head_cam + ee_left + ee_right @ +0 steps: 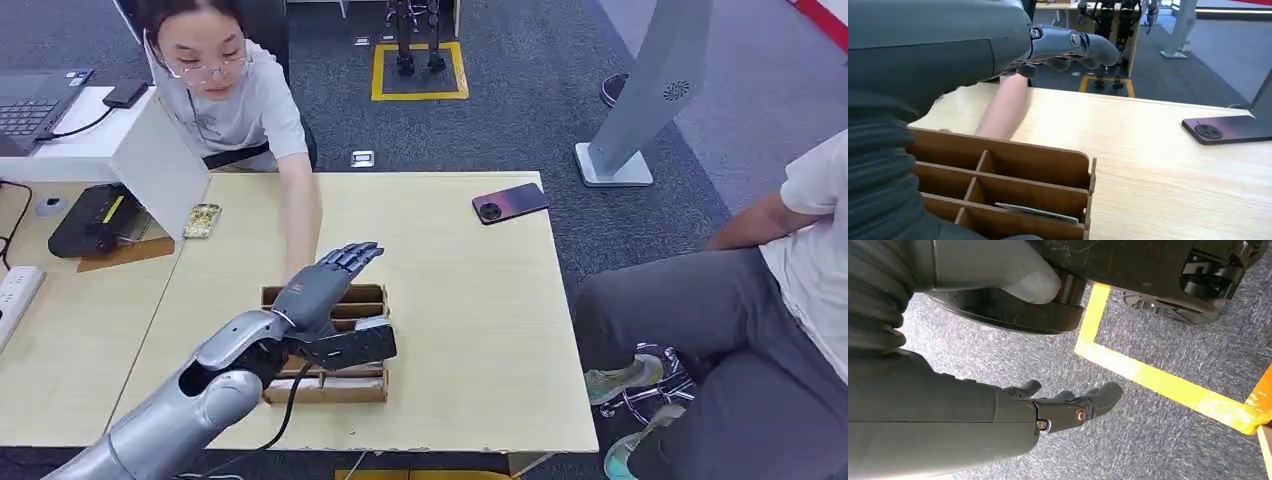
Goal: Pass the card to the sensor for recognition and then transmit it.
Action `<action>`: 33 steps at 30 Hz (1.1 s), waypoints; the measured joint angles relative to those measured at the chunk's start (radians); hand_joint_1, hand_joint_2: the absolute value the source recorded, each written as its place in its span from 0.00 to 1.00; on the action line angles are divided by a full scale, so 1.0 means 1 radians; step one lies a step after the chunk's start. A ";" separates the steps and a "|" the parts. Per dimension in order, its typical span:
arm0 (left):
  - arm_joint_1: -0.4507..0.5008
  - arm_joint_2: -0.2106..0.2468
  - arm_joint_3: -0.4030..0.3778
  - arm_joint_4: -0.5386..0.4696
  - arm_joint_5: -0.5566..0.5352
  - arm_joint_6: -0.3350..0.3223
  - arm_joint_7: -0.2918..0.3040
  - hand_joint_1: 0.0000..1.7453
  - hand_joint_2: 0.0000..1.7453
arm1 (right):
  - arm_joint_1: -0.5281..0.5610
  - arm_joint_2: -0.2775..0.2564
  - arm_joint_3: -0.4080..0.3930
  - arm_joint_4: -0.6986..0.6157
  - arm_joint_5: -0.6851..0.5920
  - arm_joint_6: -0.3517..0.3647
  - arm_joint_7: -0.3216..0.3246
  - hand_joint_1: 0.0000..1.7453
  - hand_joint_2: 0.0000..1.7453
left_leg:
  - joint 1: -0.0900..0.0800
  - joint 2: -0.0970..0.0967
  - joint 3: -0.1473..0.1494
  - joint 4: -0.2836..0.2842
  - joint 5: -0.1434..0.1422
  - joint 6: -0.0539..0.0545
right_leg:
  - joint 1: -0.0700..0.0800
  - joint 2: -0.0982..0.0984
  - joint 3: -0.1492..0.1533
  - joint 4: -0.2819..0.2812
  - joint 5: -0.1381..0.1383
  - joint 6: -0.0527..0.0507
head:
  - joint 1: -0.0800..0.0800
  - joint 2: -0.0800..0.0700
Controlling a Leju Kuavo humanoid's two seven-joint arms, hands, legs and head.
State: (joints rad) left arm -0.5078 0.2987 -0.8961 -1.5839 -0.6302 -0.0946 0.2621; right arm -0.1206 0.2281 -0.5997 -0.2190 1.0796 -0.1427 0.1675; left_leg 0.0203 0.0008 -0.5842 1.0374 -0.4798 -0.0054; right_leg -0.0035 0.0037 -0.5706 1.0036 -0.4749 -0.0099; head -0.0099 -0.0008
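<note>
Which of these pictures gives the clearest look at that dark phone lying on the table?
The left wrist view: the phone is close, its camera lenses plain. The head view shows the phone whole but small. The right wrist view faces the floor.

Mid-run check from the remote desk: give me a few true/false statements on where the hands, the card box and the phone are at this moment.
1. The left hand hovers over the brown cardboard divider box, fingers spread, holding nothing. True.
2. A pale card lies in one compartment of the box. True.
3. The dark phone lies inside the box. False: it lies on the light wooden table, apart from the box.
4. The right hand rests on the table. False: it hangs over grey carpet.
5. A person's arm reaches across the table. True.
</note>
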 joint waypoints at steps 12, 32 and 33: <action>0.000 -0.005 0.000 0.016 -0.022 -0.011 -0.007 0.00 1.00 | 0.000 0.000 0.000 0.000 0.000 0.000 0.000 0.00 1.00 | 0.000 0.000 0.000 0.000 0.000 0.000 | 0.000 0.000 0.000 0.000 0.000 0.000 | 0.000 0.000; 0.005 -0.004 0.001 0.027 -0.048 -0.022 -0.024 0.00 1.00 | 0.000 0.000 -0.001 0.000 0.000 0.002 0.000 0.00 1.00 | 0.000 0.000 0.000 0.000 0.000 0.000 | 0.000 0.000 0.000 0.000 0.000 0.000 | 0.000 0.000; 0.007 -0.004 0.001 0.027 -0.054 -0.022 -0.025 0.00 1.00 | 0.000 0.000 -0.002 0.000 0.000 0.002 0.000 0.00 1.00 | 0.000 0.000 0.000 0.000 0.000 0.000 | 0.000 0.000 0.000 0.000 0.000 0.000 | 0.000 0.000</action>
State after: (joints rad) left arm -0.5009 0.2949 -0.8953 -1.5564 -0.6844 -0.1167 0.2369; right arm -0.1206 0.2281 -0.6012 -0.2190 1.0796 -0.1408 0.1671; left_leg 0.0203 0.0007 -0.5843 1.0374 -0.4798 -0.0054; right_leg -0.0036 0.0036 -0.5705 1.0036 -0.4749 -0.0099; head -0.0099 -0.0008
